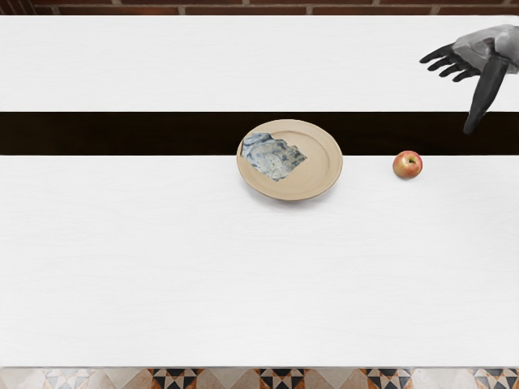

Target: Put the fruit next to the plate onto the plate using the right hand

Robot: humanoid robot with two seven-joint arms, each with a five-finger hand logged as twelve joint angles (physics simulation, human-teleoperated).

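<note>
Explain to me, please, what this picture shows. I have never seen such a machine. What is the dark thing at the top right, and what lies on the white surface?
This is a simulator's render, seen from the robot's head, looking down at a slant on a white table. The dark thing at the top right is the robot's right hand, with five fingers; they are spread and hold nothing. The left arm does not show. On the table lies a tan plate with a blue-grey patch on it; I cannot tell what that is. Right of the plate in the picture, apart from it, sits a red-yellow apple.
</note>
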